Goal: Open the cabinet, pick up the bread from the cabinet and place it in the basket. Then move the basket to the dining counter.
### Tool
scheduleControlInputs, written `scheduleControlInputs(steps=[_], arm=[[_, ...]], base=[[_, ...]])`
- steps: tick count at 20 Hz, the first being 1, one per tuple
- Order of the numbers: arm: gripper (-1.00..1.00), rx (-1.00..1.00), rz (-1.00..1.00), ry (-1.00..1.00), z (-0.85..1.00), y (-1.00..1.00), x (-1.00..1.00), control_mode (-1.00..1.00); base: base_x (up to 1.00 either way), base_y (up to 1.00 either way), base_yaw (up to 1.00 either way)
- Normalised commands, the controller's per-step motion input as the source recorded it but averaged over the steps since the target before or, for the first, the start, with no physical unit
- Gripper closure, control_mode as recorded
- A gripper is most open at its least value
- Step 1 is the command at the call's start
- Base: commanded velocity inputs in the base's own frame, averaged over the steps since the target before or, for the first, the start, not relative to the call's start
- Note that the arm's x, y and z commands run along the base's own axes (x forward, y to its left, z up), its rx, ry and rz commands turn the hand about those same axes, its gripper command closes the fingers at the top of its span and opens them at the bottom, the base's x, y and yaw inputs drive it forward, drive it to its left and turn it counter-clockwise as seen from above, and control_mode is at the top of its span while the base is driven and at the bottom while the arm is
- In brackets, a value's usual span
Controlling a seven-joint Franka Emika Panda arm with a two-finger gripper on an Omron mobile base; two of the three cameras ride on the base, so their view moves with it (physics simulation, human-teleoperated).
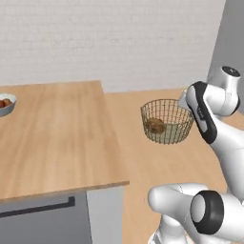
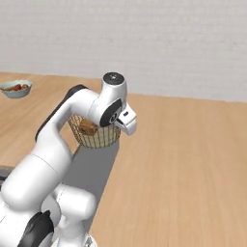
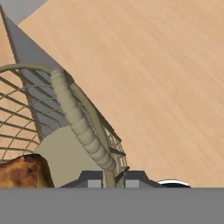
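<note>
Far to my left, a white bowl (image 1: 5, 106) with reddish fruit sits on the dining counter (image 1: 57, 138), near its far left edge. The counter's light-wood top runs wide and flat toward the middle of the left base view, over a pale grey base with a dark horizontal handle (image 1: 38, 208) on its front.

Right of the counter's edge, above the wood floor (image 2: 193, 164), hangs the basket (image 1: 167, 121). It is off the counter and clear of the floor, upright, its wire mesh open at the top. In the right base view it sits just above the counter's near corner, half hidden behind my arm. The bread (image 1: 155, 126) lies inside it on the bottom, toward the left side in the left base view; in the hand view it is a dark-brown lump (image 3: 24, 170) at the lower left, touching the basket's pale floor.

On the basket's right rim is my gripper (image 3: 110, 178). My jaws are clamped on the basket, one finger (image 3: 92, 178) on each side of the rim wire, with its ribbed side handle (image 3: 78, 120) rising right in front of them. My white arm bends over the basket from the right in the left base view.
</note>
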Motion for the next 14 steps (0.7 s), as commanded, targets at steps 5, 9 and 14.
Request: scheduleControlInputs(steps=[5,9,14], arm=[[1.0,0.0,0.0,0.0,0.0,0.0,0.0,1.0],[1.0,0.0,0.0,0.0,0.0,0.0,0.0,1.0],[1.0,0.0,0.0,0.0,0.0,0.0,0.0,1.0]], base=[[0.06,-1.0,0.45],[0.26,-1.0,0.41],[0.41,-1.0,0.42]])
